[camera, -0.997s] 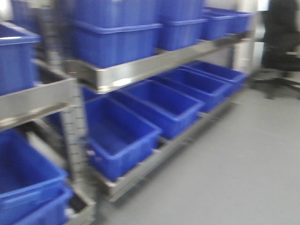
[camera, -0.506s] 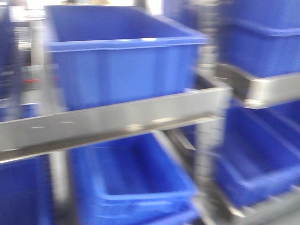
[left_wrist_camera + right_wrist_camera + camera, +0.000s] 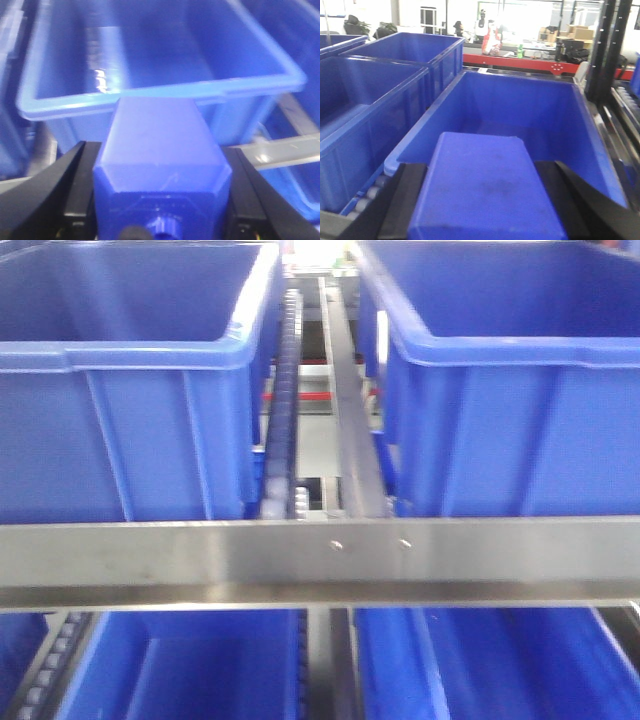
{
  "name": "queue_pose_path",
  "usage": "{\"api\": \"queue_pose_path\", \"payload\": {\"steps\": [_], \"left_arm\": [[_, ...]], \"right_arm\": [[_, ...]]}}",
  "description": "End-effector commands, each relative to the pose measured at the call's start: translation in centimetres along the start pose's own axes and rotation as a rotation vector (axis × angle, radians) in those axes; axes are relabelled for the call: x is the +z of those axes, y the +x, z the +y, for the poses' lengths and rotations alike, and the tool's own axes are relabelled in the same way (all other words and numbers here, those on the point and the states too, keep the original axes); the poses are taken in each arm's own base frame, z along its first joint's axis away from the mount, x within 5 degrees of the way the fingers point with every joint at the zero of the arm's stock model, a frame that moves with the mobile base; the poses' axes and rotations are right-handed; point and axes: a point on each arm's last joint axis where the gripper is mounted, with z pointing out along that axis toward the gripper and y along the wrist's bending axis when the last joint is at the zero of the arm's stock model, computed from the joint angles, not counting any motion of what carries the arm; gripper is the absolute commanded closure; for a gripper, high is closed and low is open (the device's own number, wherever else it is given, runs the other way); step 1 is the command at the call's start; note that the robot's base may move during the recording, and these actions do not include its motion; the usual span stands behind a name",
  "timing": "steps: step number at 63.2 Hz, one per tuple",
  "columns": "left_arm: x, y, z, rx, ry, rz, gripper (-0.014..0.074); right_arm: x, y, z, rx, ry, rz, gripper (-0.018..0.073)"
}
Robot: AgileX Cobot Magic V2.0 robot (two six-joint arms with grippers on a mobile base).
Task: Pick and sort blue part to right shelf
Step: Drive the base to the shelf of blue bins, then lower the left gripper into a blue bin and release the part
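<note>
At the left wrist: left gripper (image 3: 157, 147) is clamped on the blue part (image 3: 157, 135), black fingers (image 3: 75, 185) tight against both sides. Part lies lengthwise, knob (image 3: 162, 232) toward the camera, base pointing out. Just beyond its far end is the rim of an open blue bin (image 3: 165, 90), nothing visible inside. A steel rail (image 3: 285, 150) runs past on the right.

Right wrist: right gripper (image 3: 480, 167) is closed on a second blue block (image 3: 480, 190). Only a flat face shows and no cap is visible, so I can't tell which type it is. Ahead of it is a deep bin (image 3: 520, 105), with neighbouring bins (image 3: 370, 100) to its left.

Front view: shelf beam (image 3: 320, 555) runs straight across. Behind it sit the upper left bin (image 3: 120, 430) and upper right bin (image 3: 510, 430), with a roller track (image 3: 285, 390) in the gap between them. Lower bins (image 3: 180, 670) sit underneath.

Read: pick is done. This is the carry/approach step, with the base squared up to the rack and the part not yet dropped. I can't confirm from these views whether this is the right shelf.

Next move needs:
- left arm forward until the part clears the near rim
- part over the bin cavity, not on the lip
- then jaws open

Keep height over the rim on the way in. The part sits low relative to it in the wrist view.
</note>
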Motion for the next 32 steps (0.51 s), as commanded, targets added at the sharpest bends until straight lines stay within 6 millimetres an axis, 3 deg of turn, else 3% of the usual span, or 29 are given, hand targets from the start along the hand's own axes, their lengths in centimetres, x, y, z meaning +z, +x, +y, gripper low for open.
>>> {"api": "queue_pose_path", "payload": {"steps": [1, 32], "left_arm": [[-0.18, -1.56, -0.09, -0.008, 0.009, -0.099, 0.0241], [-0.18, -1.56, -0.09, -0.008, 0.009, -0.099, 0.0241]], "right_arm": [[-0.08, -1.76, 0.04, -0.017, -0.005, -0.109, 0.0273], [-0.08, -1.76, 0.04, -0.017, -0.005, -0.109, 0.0273]]}}
